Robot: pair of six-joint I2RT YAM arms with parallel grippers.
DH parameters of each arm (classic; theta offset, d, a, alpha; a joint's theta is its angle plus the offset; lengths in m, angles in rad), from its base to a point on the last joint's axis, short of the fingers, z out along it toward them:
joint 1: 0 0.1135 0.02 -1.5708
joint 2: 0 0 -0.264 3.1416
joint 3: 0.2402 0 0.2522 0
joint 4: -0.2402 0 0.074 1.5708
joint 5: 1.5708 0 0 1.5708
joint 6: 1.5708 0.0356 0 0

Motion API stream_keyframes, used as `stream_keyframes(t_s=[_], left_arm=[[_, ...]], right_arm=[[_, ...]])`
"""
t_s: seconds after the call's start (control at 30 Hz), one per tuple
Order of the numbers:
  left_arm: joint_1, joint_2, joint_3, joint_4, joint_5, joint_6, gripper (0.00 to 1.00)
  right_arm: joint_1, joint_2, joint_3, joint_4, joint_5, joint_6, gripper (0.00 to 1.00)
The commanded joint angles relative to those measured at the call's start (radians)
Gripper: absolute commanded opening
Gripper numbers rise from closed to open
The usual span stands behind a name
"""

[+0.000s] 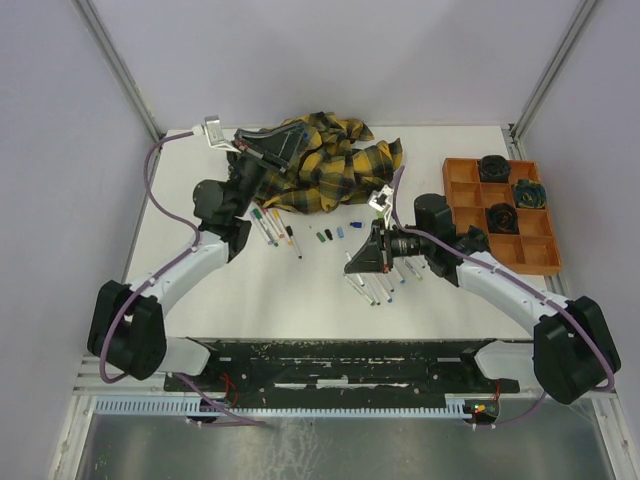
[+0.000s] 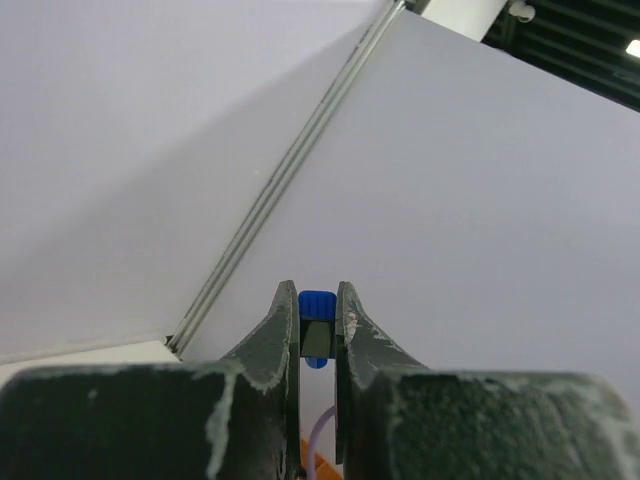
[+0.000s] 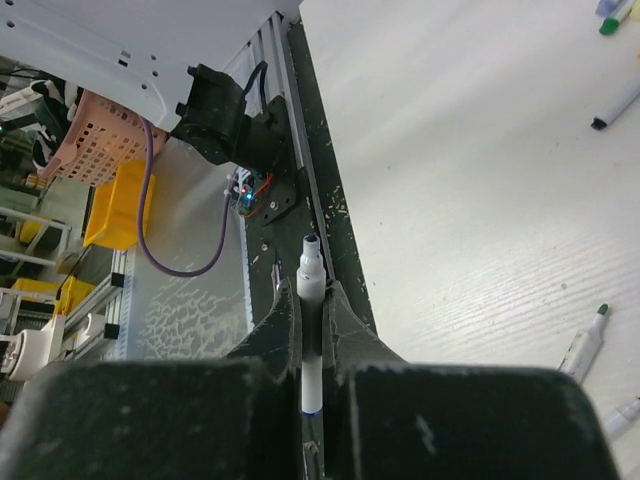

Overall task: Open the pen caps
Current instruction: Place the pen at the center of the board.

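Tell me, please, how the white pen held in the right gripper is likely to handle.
The pen is probably stiff: it stands straight out past the pinch of the right gripper. Its thin, smooth, round barrel may slip or twist between the jaws, and would likely roll on the flat table.

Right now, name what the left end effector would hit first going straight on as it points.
The pale enclosure wall, just right of the corner post. The left end effector, shut on a blue pen cap, has nothing else ahead in its wrist view; how far off is unclear.
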Motion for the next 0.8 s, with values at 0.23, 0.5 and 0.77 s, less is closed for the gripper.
stream_keyframes(t_s=[0.23, 0.5, 0.77], left_arm=[[-0.002, -0.144, -0.304, -0.007, -0.059, -0.076, 0.03], [0.002, -0.276, -0.514, -0.334, -0.119, -0.061, 0.03], [0.003, -0.383, -0.631, -0.663, -0.227, -0.07, 0.03]], right_arm=[[0.022, 0.013, 0.099, -0.287, 0.104, -0.229, 0.0], [0.187, 0.119, 0.136, -0.409, 0.419, -0.372, 0.0], [0.333, 0.256, 0.195, -0.456, 0.694, -0.287, 0.0]])
